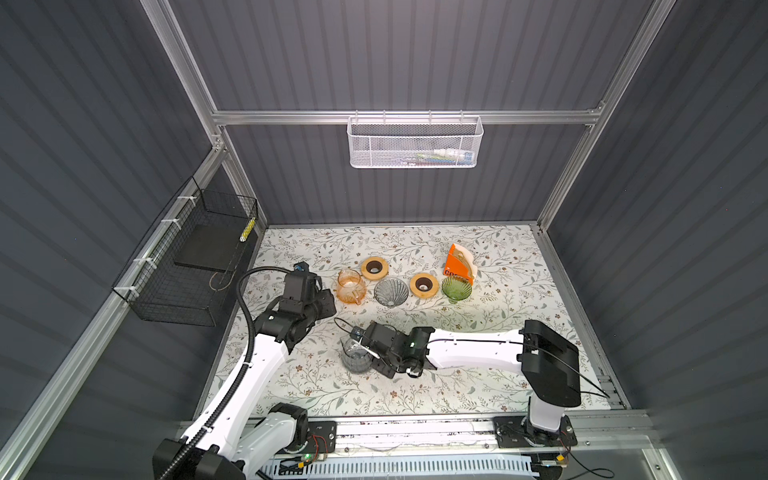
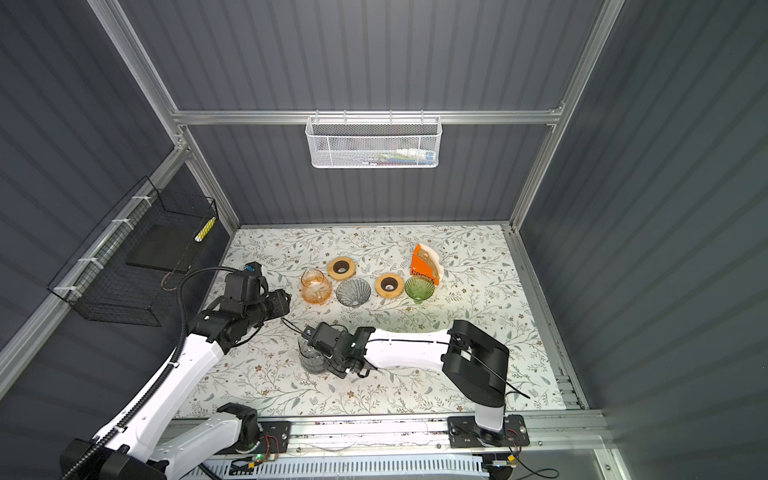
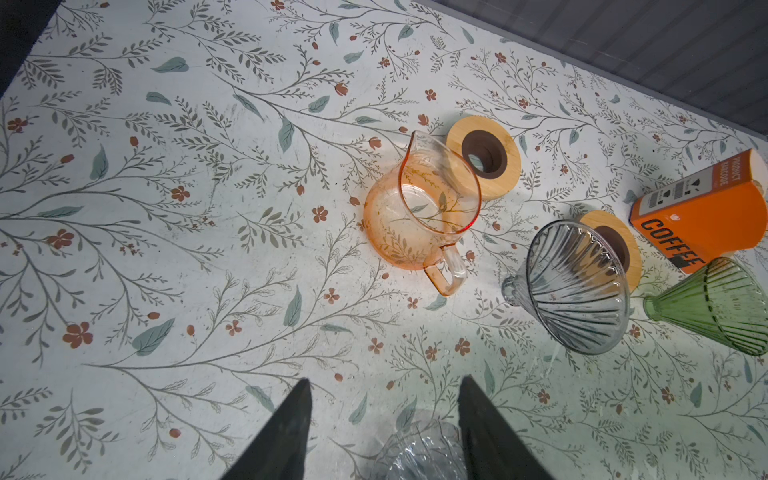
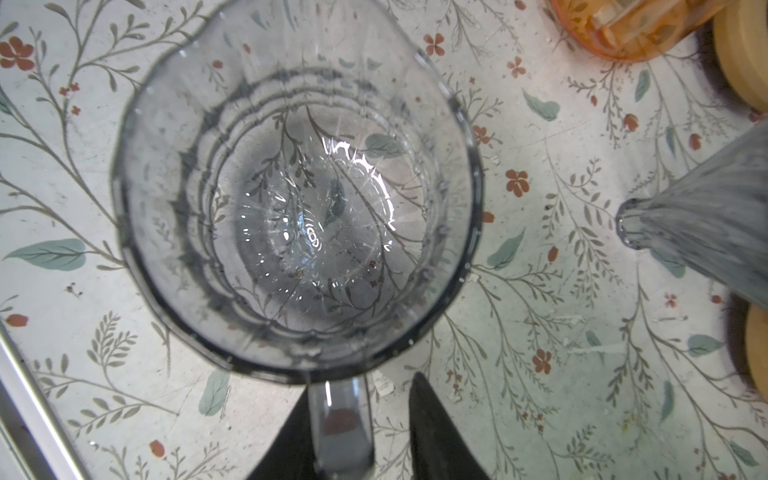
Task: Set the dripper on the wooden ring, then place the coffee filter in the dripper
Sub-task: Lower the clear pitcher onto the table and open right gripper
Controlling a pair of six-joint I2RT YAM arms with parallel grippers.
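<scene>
Counting across the floral table (image 1: 519, 374) gave two glass jugs, an orange pitcher (image 1: 351, 286) and a grey pitcher (image 1: 355, 360); two cones, a grey dripper (image 1: 390, 291) and a green dripper (image 1: 456, 289), both standing wide end up; two wooden rings (image 1: 374, 268) (image 1: 424, 285); and one orange filter box (image 1: 456, 266). Coffee filters (image 1: 467, 254) stood pale inside that box, at one o'clock from the table's middle, just beside the green dripper. Grey ribbed walls closed the cell, with a white mesh basket (image 1: 415, 143) on the rail at twelve o'clock and a black wire basket (image 1: 187, 270) at nine. Both top views hid the jaws. The right wrist view alone showed the right gripper (image 4: 361, 390) astride the grey pitcher's handle at seven o'clock, jaws partly apart, one finger standing clear of the glass, so nothing was clamped. The left wrist view alone showed the left gripper (image 3: 384, 379) about half open and empty, and let the box's COFFEE lettering read plainly.
</scene>
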